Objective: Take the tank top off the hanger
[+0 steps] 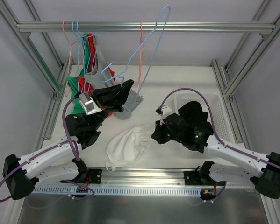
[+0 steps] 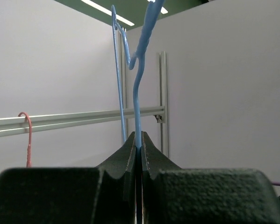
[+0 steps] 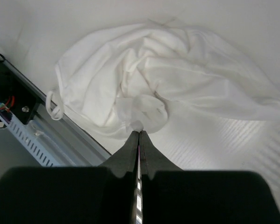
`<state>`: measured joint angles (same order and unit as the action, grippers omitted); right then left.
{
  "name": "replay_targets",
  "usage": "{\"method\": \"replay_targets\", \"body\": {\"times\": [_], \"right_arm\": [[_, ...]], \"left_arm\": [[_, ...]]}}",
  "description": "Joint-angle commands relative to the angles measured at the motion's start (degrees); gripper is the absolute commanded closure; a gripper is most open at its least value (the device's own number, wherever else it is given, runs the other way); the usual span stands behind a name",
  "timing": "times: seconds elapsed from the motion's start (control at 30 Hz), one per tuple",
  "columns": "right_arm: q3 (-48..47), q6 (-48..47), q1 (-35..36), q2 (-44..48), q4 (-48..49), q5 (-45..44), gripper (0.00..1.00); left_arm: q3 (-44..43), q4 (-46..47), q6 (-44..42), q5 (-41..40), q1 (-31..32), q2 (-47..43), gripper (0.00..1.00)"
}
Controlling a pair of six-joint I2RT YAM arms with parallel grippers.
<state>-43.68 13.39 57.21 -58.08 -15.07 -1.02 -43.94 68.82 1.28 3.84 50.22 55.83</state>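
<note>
Left gripper [image 2: 139, 140] is clamped tight on the blue hanger [image 2: 138, 93]. Its bare wire rises toward top centre of the overhead frame. The white tank top [image 1: 128, 144] lies crumpled on the table [image 1: 191, 79], lower centre, apart from the hanger; I judge it off. Right gripper [image 3: 139, 135] is closed, tips at the cloth's edge; I cannot tell if a fold is pinched.

Risks:
- If a fold is pinched, pulling away drags the top toward the frame's bottom edge.
- The thin wire may twist in the jaws and swing into the hung clothes [image 1: 86, 60], upper left.

Robotics lab test cell: aluminium extrusion frame [image 1: 144, 27], plain white panel walls [image 2: 224, 93], white tabletop [image 1: 177, 84], mounting rail [image 1: 144, 173].
</note>
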Motion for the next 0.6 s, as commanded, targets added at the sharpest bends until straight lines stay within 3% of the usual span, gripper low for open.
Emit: {"method": "replay_targets", "body": {"times": [0.0, 0.07, 0.1, 0.13, 0.17, 0.23, 0.27, 0.4, 0.57], "right_arm": [[-2.29, 1.47, 0.8, -0.72, -4.18, -6.55, 1.0], [-2.29, 1.21, 1.41, -0.54, -4.09, -5.58, 0.99], [-2.2, 0.59, 1.59, -0.71, -2.78, -4.44, 0.92], [-1.85, -0.28, 1.76, -0.98, -1.99, -3.13, 0.54], [-1.67, -0.29, 1.76, -1.06, -1.37, -1.9, 0.28], [-1.06, -0.38, 1.85, -0.28, -0.92, -2.84, 0.05], [-0.71, -0.64, 1.76, 0.42, -1.27, -5.29, 0.01], [-0.88, -0.82, 1.5, 3.59, -5.84, -12.77, 0.01], [-2.11, -1.87, 1.24, 5.96, -8.75, -14.1, 0.0]], "left_arm": [[-2.8, -0.45, -3.39, 1.09, 0.23, -2.9, 1.0], [-5.26, -12.59, -2.87, -2.75, 0.32, -7.99, 1.0], [-5.88, -25.53, -1.56, -6.96, 0.32, -9.59, 1.0], [-6.33, -31.58, 1.42, -11.7, 0.32, -11.34, 1.0], [-6.07, -37.12, 4.58, -19.14, 0.32, -14.67, 1.0], [-4.14, -49.79, 7.15, -22.37, 0.41, -18.46, 1.0], [-2.39, -53.49, 11.07, -24.99, 0.32, -22.05, 1.0], [1.22, -70.88, 19.45, -27.03, 0.32, -28.84, 1.0], [2.81, -78.57, 24.65, -32.21, 0.32, -31.23, 1.0]]}}
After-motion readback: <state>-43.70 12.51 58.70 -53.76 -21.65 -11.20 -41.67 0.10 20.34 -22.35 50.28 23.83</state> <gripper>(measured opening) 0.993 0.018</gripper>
